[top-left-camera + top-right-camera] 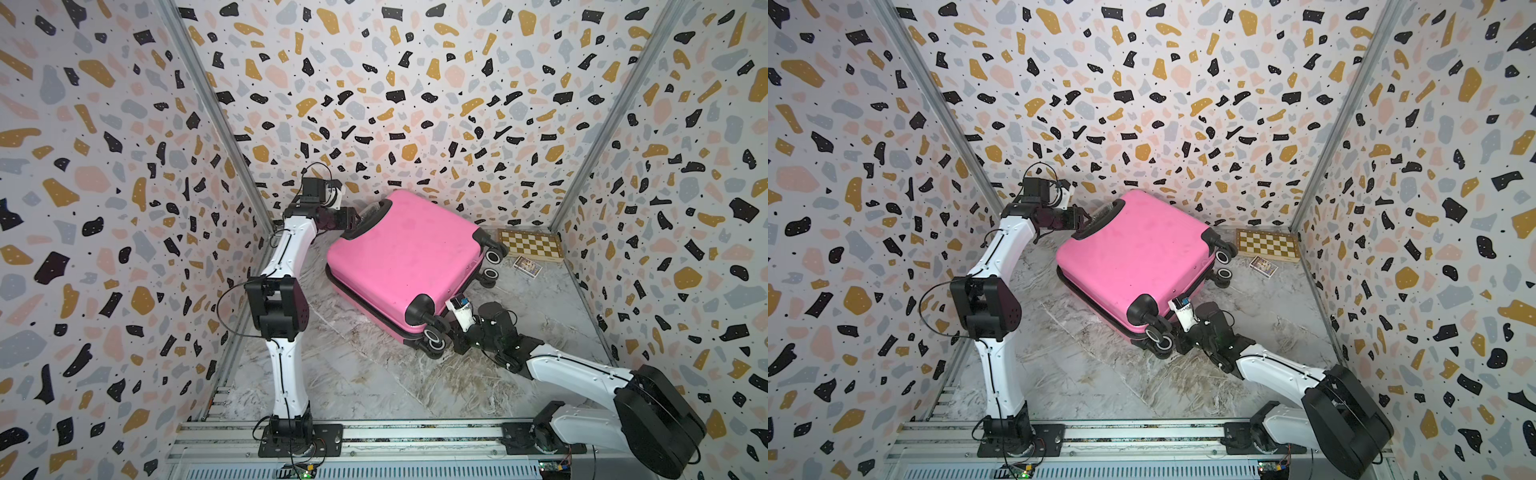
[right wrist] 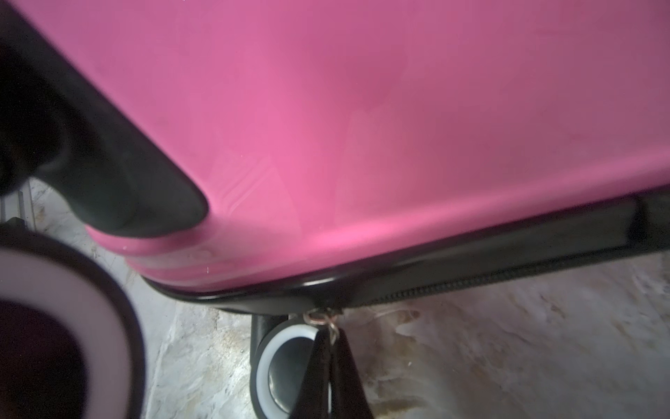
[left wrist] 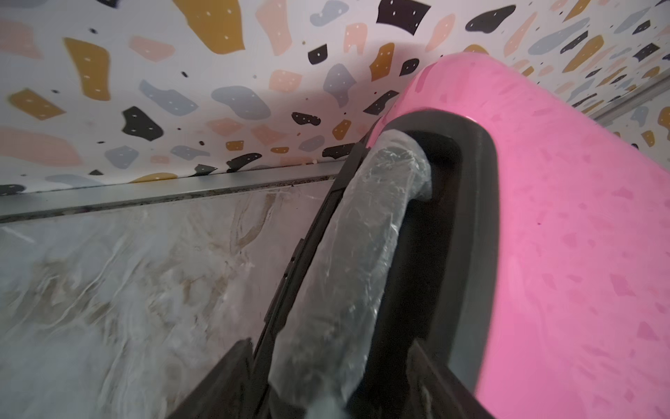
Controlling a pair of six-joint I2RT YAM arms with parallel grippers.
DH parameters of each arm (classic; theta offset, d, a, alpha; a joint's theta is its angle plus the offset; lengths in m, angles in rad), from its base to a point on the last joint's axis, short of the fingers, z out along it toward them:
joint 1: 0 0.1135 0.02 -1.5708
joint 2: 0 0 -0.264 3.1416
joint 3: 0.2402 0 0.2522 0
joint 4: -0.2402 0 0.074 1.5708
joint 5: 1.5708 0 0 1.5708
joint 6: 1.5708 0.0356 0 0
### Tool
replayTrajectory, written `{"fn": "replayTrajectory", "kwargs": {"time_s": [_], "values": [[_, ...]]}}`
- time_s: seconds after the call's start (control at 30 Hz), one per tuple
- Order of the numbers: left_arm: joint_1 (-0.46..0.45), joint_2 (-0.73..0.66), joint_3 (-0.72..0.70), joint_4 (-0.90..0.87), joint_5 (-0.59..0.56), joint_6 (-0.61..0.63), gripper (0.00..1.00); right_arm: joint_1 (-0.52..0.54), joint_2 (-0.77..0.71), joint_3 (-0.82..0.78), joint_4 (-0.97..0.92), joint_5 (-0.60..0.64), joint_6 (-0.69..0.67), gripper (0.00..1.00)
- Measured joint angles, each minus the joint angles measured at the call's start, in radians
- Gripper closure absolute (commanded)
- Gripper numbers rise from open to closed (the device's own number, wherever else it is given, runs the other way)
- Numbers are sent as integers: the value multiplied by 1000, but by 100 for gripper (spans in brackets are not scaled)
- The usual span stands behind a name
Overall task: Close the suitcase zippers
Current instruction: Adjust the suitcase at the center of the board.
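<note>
The pink suitcase [image 1: 407, 257] lies flat on the surface, stretched between the two hands. The left hand [image 3: 330, 342] is at its handle end and the right hand [image 2: 330, 339] at a wheeled corner.

Both top views show the whole case, but its seam is only a thin dark line there. The right wrist view shows the black zipper band [image 2: 471, 279] running under the pink shell. It also shows the small metal zipper pull [image 2: 324, 318] pinched between the right hand's fingers, which are pressed together on it. A white-rimmed wheel [image 2: 275, 362] sits just behind those fingers.

The left wrist view shows the handle [image 3: 362, 225] wrapped in crinkled clear plastic, which the top views barely hint at. The left hand's fingers stand apart on either side of the handle. I see a dark gap on one side, so they do not look clamped.

The left arm rises from the rail [image 1: 374, 436], bends at a high elbow and leans its forearm in towards the handle. The right arm lies low, stretched across the surface to the case's corner.

The surface [image 1: 374, 382] is grey-white marble with brown veins. Well beyond the right hand, in the far corner, a chessboard [image 1: 530, 245] lies with a small box [image 1: 527, 266] just beside it. Speckled walls [image 1: 415, 83] close in on three sides.
</note>
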Motion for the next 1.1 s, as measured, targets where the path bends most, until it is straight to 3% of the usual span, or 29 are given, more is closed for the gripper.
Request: {"fn": "replayTrajectory", "kwargs": {"time_s": [0.13,0.3,0.5,0.6,0.83,0.9,1.1], "values": [[2,113,126,-53,26,48,37,0,-10,3,-24,17,-2,100],[2,132,173,-114,33,159,38,0,-12,23,-64,35,-24,100],[-3,109,150,-163,13,293,68,0,-12,40,-106,71,-62,100],[-11,39,52,-150,-62,323,72,-3,-12,44,-118,90,-69,100],[40,-261,-376,-63,-211,285,72,-47,-10,44,-132,100,-72,100],[63,-331,-457,-78,-254,258,64,-67,-6,46,-119,87,-76,100],[108,-463,-578,-159,-359,194,26,-143,35,52,-82,-55,-91,100]]}}
